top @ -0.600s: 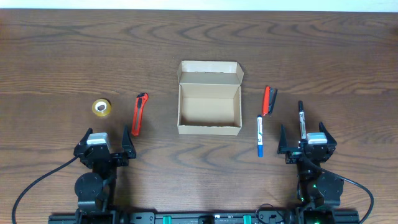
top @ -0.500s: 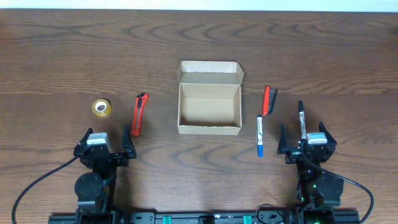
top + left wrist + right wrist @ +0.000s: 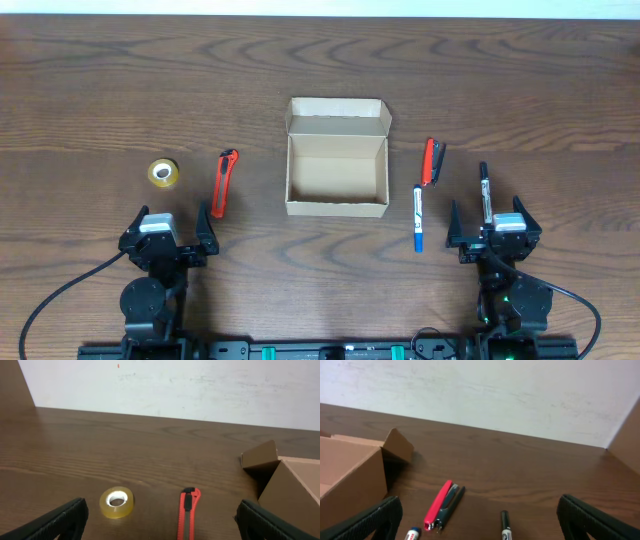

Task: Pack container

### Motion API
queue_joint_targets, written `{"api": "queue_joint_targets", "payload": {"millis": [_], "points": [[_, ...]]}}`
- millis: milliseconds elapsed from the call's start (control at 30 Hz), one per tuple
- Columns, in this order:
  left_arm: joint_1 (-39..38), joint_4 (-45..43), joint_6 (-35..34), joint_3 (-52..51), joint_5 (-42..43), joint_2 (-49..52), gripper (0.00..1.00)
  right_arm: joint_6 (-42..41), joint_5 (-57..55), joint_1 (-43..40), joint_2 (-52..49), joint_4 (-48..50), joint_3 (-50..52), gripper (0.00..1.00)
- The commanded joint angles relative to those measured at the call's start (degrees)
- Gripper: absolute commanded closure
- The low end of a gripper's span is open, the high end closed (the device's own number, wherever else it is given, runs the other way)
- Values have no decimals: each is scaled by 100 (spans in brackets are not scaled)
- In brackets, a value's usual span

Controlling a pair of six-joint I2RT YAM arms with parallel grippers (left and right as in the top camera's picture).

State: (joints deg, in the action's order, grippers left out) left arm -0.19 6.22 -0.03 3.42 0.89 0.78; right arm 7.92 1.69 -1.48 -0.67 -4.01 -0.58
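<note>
The container (image 3: 336, 170), a tan cardboard box, sits open and empty at the table's middle, its lid flap folded back; its corner shows in the left wrist view (image 3: 292, 487) and the right wrist view (image 3: 350, 477). A red box cutter (image 3: 225, 183) (image 3: 188, 520) and a yellow tape roll (image 3: 164, 173) (image 3: 117, 502) lie left of it. A red stapler (image 3: 431, 162) (image 3: 443, 504), a blue marker (image 3: 418, 217) (image 3: 412, 534) and a black marker (image 3: 485, 193) (image 3: 505, 525) lie right of it. My left gripper (image 3: 168, 232) (image 3: 160, 527) and right gripper (image 3: 490, 225) (image 3: 479, 527) are open and empty near the front edge.
A pale wall (image 3: 175, 385) stands beyond the table's far edge. The dark wood table (image 3: 120, 90) spreads round the objects. Cables run from both arm bases at the front edge.
</note>
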Motion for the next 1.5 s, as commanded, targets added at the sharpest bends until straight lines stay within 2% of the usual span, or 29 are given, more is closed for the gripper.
{"api": "queue_joint_targets", "payload": {"millis": [0,1033,1267,1467], "points": [[-22,142,-15,-162,17,-57,5,-61,-20,-33,28,-9,24,1],[-22,136,-15,-162,0,-57,5,-79,-114,-33,28,2,26,1],[-22,136,-15,-162,0,-57,5,-2444,352,-33,28,651,11,1],[-22,138,-15,-162,0,-57,5,-2680,1283,-33,28,1495,-33,1]]}}
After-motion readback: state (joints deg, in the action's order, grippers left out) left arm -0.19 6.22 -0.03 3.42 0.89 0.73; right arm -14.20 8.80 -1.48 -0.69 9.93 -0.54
